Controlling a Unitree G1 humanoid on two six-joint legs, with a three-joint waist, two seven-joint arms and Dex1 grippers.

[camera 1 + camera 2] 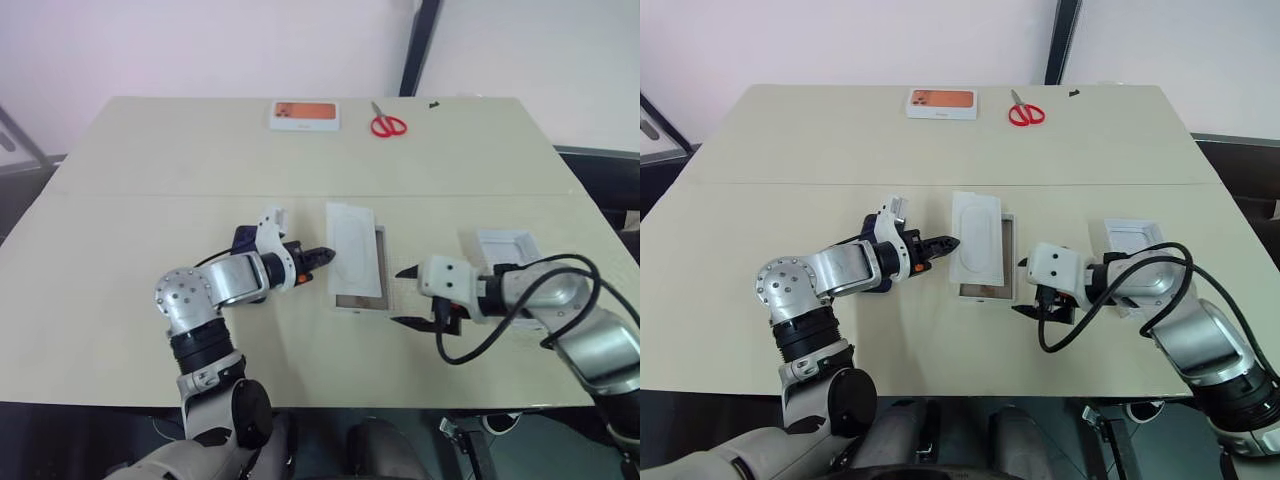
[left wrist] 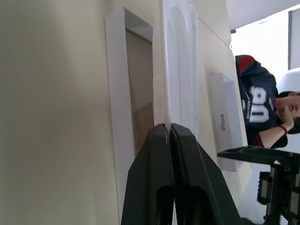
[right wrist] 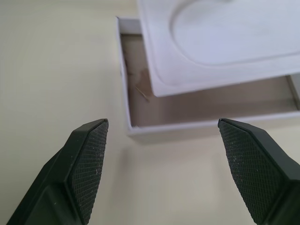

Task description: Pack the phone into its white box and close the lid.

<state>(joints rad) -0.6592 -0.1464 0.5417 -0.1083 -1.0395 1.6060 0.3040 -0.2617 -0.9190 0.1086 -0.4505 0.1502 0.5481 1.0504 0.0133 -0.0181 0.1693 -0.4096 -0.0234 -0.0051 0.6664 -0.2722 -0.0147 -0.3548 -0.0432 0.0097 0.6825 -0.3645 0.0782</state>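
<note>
- Just right of the white box (image 1: pixel 356 309), my right gripper (image 1: pixel 408 297) hung close to its near right corner, fingers spread wide and holding nothing, pointing across at that box.
- Left of the white box, my left gripper (image 1: pixel 325 257) was pressed shut, its tips at the left edge of the thin white insert (image 1: pixel 350 240); I could not tell whether they pinched that edge or only touched it.
- That box lay with its long axis running away from me. The insert sat askew over it, covering the far part and overhanging its left wall. The tan floor showing at the near end was bare, with no phone in it.
- Further left of the white box, just beyond my left wrist, the phone (image 1: pixel 243 237) showed as a dark blue corner on the table (image 1: pixel 150 180). My arm hid most of it, so I could not read its long axis. I judged my left arm much the nearer to it, and that the insert had to be seated down in the box before the phone could go in.
- Right of the white box, behind my right forearm, the lid (image 1: pixel 508 243) lay with its pale inside up, nothing visible in it.
- Well beyond the white box, at the far edge, lay a white box with an orange picture (image 1: pixel 305 115) and red scissors (image 1: pixel 389 125).
</note>
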